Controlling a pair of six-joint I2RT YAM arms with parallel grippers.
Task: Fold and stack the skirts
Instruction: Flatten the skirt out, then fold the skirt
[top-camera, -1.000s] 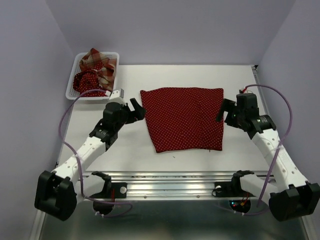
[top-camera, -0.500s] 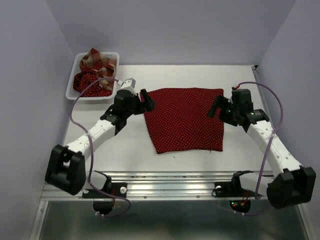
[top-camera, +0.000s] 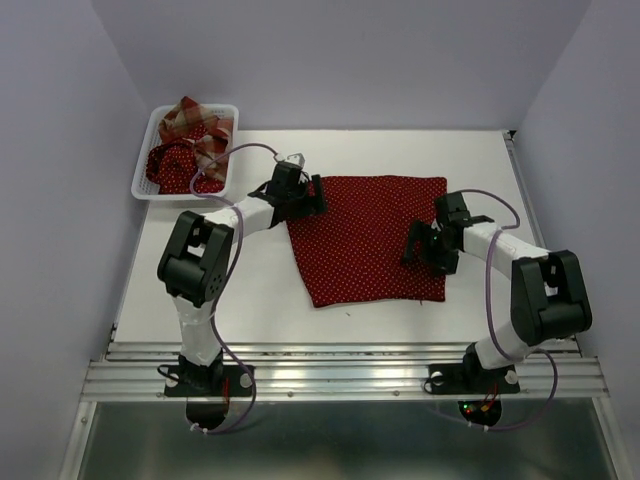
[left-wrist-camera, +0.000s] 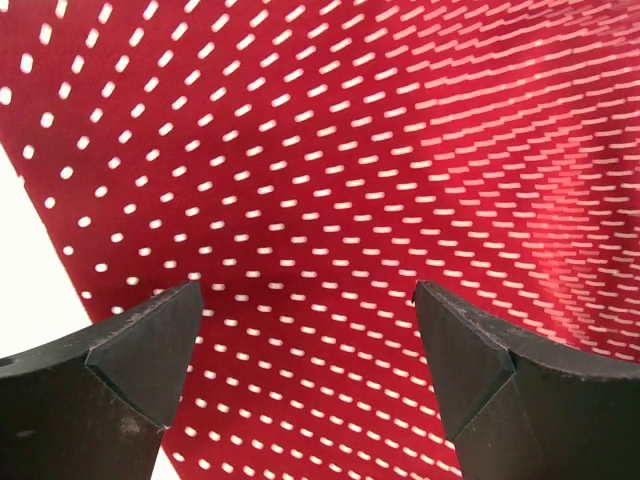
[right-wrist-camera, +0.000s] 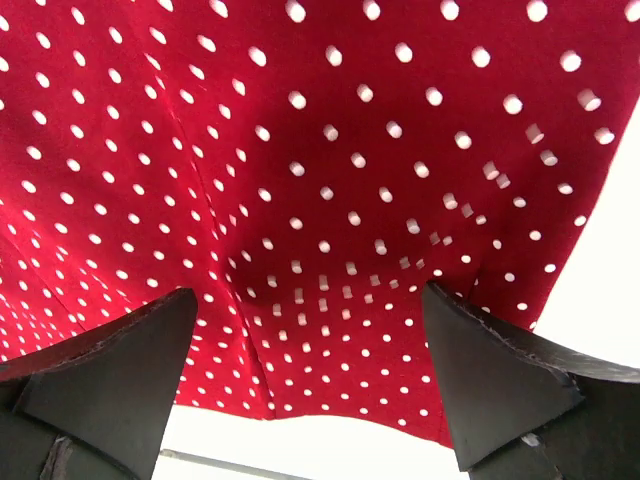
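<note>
One dark red polka-dot skirt (top-camera: 365, 235) lies spread flat on the white table (top-camera: 470, 155). My left gripper (top-camera: 311, 194) is open and low over the skirt's upper left edge; the left wrist view shows the dotted cloth (left-wrist-camera: 330, 170) between the open fingers. My right gripper (top-camera: 418, 250) is open and low over the skirt's right side near its lower corner; the right wrist view shows the cloth (right-wrist-camera: 330, 170) puckered between the fingers. A second polka-dot skirt (top-camera: 172, 167) and the plaid skirt (top-camera: 195, 125) sit bunched in the basket.
The white slotted basket (top-camera: 150, 140) stands at the back left corner of the table. Purple walls close in on the left, back and right. A metal rail (top-camera: 340, 365) runs along the table's near edge.
Both arms have swung inward onto the skirt: the left gripper moved right onto its upper left edge, the right gripper moved left and down onto its right side. The skirt lies as before.
</note>
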